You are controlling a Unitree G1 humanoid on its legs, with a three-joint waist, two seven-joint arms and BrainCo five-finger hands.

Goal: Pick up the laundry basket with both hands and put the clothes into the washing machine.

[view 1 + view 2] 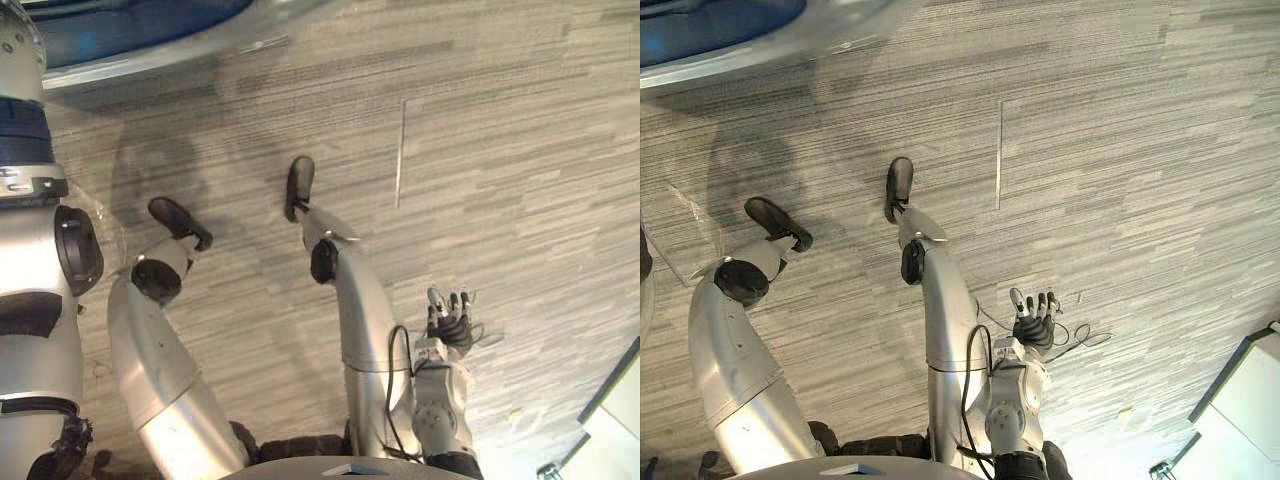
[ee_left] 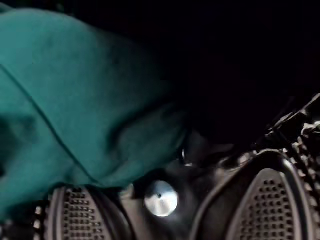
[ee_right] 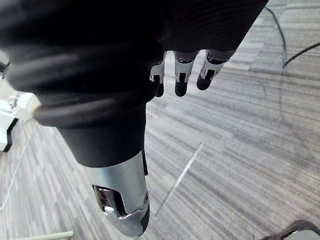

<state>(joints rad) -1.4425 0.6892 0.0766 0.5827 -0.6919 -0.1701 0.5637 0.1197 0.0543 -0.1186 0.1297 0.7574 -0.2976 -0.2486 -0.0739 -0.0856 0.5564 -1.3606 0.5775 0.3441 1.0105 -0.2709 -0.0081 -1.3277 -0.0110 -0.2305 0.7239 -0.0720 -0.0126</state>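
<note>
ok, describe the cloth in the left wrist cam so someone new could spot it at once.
In the left wrist view, find the dark hollow with grey perforated ridges along its edge. The teal cloth lies bunched against them, next to a round silver stud. It alone is coloured and soft, with a seam line across it.

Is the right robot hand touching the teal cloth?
Apart. The right wrist view shows the right robot hand hanging open over the floor, nothing in it; the teal cloth lies in the left wrist view.
</note>
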